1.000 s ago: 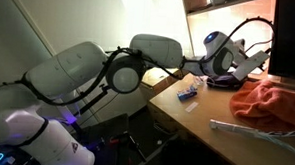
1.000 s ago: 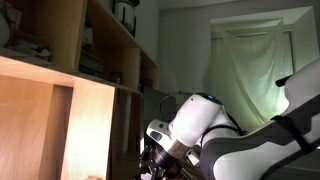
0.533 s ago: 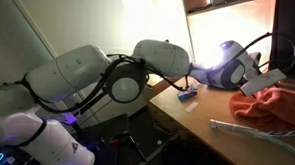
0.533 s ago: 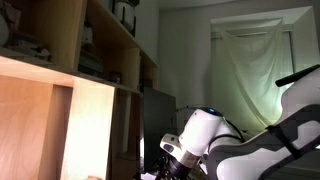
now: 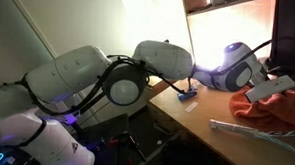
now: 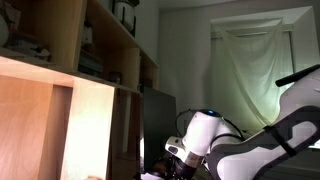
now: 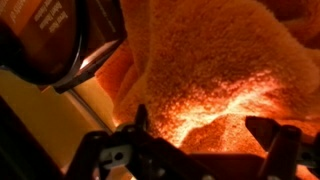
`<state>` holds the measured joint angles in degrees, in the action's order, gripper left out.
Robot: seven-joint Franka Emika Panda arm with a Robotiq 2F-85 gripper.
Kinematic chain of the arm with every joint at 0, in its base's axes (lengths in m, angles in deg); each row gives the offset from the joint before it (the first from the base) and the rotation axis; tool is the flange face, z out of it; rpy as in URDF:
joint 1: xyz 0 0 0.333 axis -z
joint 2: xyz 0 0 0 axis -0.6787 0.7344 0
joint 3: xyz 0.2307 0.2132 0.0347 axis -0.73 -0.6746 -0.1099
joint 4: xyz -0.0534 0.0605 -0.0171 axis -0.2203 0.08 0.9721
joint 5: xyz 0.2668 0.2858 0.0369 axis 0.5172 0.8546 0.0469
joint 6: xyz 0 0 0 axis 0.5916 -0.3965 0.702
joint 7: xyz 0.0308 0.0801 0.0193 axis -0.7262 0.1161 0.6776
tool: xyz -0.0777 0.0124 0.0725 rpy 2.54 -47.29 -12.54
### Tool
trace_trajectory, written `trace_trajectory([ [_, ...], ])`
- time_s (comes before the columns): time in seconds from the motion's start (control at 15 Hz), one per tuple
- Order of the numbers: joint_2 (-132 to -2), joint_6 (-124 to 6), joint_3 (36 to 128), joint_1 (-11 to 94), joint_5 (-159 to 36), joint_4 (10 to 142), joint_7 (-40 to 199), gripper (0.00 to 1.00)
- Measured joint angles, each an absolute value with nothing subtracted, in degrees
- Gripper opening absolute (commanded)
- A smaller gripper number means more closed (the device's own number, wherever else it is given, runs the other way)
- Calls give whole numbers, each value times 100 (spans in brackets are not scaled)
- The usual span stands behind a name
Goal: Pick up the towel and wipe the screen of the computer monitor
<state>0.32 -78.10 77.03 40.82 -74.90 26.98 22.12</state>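
The towel [image 5: 278,110] is a salmon-orange crumpled cloth on the desk at the right of an exterior view. In the wrist view the towel [image 7: 210,60] fills most of the picture. My gripper [image 5: 274,88] hangs low over the towel's near side. In the wrist view the gripper [image 7: 205,135] is open, its dark fingers [image 7: 140,122] standing either side of a raised fold, with nothing clamped. The computer monitor [image 5: 293,34] is a dark panel at the far right, behind the towel. The monitor but not the towel shows in the view with the shelves.
A small blue object [image 5: 187,92] lies near the wooden desk's edge [image 5: 181,119]. A long pale flat item [image 5: 253,131] lies in front of the towel. A dark round thing [image 7: 45,40] sits beside the towel. Wooden shelves [image 6: 90,60] and a curtain [image 6: 250,65] stand around the arm [image 6: 205,135].
The arm has moved slightly rightward at the towel, and the gripper has widened and come down over the cloth.
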Motion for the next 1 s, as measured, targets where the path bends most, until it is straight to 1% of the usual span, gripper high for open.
trace_trajectory([
  [0.27,42,-7572,7923,4068,-7495,2699,2369,100],
  [0.67,42,-7420,7890,4066,-7508,2697,2331,100],
  [1.0,59,-8372,7601,4043,-7532,2751,2328,100],
])
